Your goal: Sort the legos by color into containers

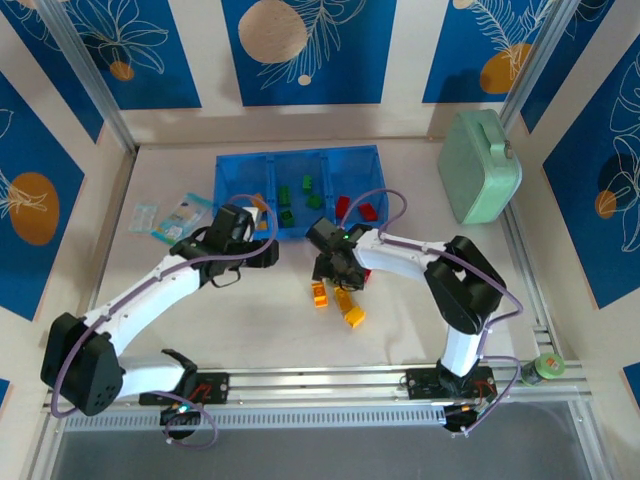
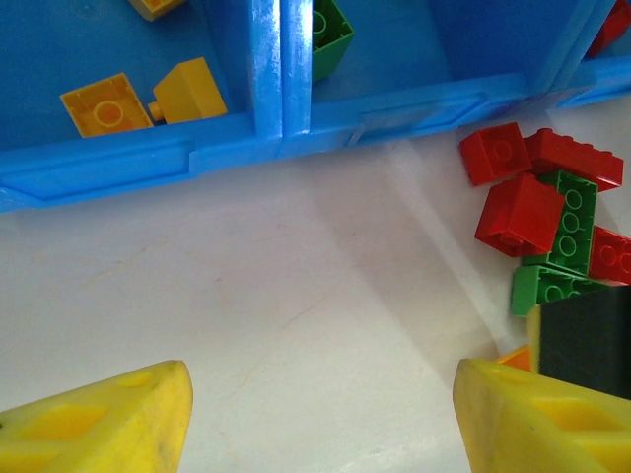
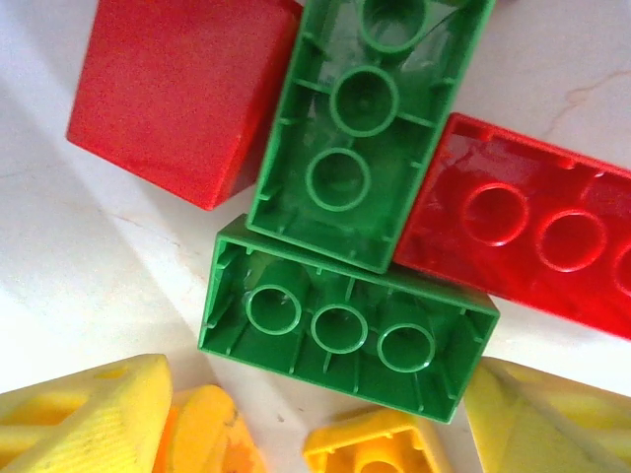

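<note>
Over the loose pile in front of the tray, your right end effector (image 3: 320, 394) hangs with its fingers spread on either side of an upturned green lego (image 3: 345, 323). A second green lego (image 3: 370, 128) abuts it, with red legos (image 3: 177, 99) packed alongside on the desk (image 3: 59, 296). Your left end effector (image 2: 322, 384) is spread as well and holds nothing, above bare desk just short of the blue tray (image 2: 246, 148). Orange-yellow legos (image 2: 108, 103) lie in the tray's left compartment, and a green brick (image 2: 330, 30) lies in the middle one.
</note>
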`<move>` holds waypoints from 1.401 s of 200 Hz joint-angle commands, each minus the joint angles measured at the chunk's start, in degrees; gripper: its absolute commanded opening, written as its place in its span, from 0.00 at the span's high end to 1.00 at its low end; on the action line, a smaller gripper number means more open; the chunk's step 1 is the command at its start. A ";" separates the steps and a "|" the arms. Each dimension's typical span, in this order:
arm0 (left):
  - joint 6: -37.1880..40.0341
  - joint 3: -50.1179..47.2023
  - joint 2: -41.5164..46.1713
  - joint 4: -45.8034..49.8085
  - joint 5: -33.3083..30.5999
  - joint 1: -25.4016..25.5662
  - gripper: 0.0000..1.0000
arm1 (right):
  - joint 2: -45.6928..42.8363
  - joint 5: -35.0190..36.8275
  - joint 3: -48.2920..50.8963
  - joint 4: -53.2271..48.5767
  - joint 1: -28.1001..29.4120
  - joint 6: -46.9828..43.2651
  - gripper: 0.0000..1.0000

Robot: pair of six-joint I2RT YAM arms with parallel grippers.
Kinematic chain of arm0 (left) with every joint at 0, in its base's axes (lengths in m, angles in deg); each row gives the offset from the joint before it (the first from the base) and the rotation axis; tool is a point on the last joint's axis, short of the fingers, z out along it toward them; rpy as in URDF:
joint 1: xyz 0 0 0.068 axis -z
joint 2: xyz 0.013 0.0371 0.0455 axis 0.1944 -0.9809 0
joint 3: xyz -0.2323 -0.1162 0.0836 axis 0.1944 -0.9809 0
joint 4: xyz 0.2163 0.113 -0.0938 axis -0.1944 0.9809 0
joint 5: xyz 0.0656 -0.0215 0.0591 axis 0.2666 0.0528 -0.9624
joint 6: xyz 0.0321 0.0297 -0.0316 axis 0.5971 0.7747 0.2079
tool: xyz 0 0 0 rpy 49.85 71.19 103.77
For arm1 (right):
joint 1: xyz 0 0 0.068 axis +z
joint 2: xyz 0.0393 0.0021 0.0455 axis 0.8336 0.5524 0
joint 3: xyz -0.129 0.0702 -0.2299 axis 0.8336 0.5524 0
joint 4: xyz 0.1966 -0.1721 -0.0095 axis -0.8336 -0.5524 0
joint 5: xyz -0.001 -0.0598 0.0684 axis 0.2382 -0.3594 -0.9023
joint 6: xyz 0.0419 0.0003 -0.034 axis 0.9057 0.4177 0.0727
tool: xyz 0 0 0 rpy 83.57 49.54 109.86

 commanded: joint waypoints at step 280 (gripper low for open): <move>-4.14 -15.90 22.32 5.50 0.01 -0.57 0.31 | 14.78 7.38 -41.96 -14.51 -5.37 -18.28 0.51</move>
